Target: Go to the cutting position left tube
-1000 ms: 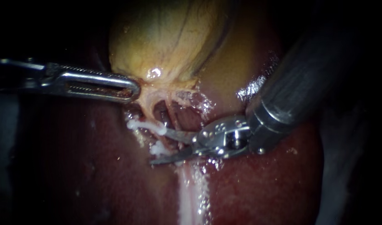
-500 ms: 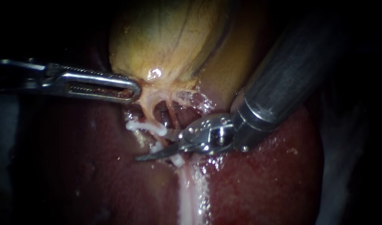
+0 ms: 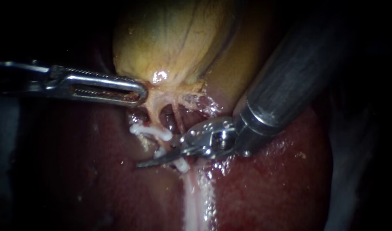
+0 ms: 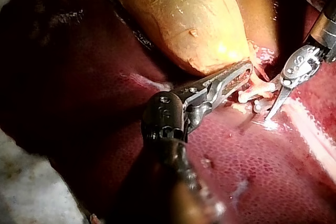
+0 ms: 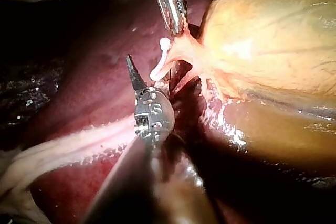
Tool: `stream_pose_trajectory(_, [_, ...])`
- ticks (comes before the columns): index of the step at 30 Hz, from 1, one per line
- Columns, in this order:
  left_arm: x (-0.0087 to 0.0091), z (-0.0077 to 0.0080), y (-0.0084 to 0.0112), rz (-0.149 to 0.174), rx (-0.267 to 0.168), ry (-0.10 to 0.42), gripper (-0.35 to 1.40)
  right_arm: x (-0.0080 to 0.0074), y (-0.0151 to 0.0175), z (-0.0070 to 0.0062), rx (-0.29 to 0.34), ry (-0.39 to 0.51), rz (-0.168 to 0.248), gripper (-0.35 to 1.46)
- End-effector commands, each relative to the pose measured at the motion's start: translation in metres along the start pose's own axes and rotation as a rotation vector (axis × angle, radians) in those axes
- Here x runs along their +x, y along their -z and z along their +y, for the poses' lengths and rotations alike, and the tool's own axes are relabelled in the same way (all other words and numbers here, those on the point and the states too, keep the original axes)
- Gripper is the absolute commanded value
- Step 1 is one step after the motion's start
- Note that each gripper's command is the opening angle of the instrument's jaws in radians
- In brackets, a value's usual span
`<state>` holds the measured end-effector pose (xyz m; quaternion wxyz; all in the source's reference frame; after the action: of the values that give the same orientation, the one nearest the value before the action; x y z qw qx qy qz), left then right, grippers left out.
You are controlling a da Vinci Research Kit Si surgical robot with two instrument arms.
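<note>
The left instrument (image 3: 134,91) has its jaws clamped on the neck of the gallbladder (image 3: 170,42), drawing it sideways so that the left tube (image 3: 154,113) stands taut off the liver (image 3: 268,179). That tube runs down from the neck into a cluster of white clips (image 3: 152,131). The right instrument (image 3: 157,152), a pair of blades, lies across this spot with the blades parted; the lower blade shows clearly, the upper only faintly by the clips. To place the cut well, the blades should probably straddle the tube in the bare stretch between clips, square to it, with their tips clear of the liver surface and of the neighbouring tube.
</note>
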<state>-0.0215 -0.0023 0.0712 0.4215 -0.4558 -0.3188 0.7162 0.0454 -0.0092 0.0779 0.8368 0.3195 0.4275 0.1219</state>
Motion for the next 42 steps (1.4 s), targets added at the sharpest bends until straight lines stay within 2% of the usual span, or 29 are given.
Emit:
stream_pose_trajectory(1, [0.0, 0.0, -0.0001, 0.0, -0.001, 0.0, -0.35, 0.0, 0.0, 0.0001, 0.002, 0.0, 0.0, 1.4])
stream_pose_trajectory(11, [0.0, -0.0002, -0.0003, -0.002, -0.003, -0.001, -0.35, -0.0002, -0.0011, 0.0004, 0.011, 0.004, -0.018, 1.4])
stream_pose_trajectory(15, [0.0, -0.0002, -0.0004, -0.001, -0.003, 0.0, -0.35, -0.0007, -0.0016, 0.0, 0.031, 0.019, -0.05, 1.38])
stream_pose_trajectory(25, [0.0001, -0.0002, -0.0005, -0.001, -0.002, 0.0, -0.35, -0.0007, -0.0024, 0.0001, 0.043, 0.015, -0.06, 1.33])
stream_pose_trajectory(33, [0.0001, -0.0002, -0.0005, -0.001, -0.002, 0.0, -0.35, -0.0005, -0.0025, 0.001, 0.041, -0.002, -0.026, 1.28])
stream_pose_trajectory(42, [0.0001, -0.0002, -0.0005, -0.001, -0.002, 0.0, -0.35, -0.0001, -0.0024, 0.0012, 0.043, -0.008, -0.008, 1.21])
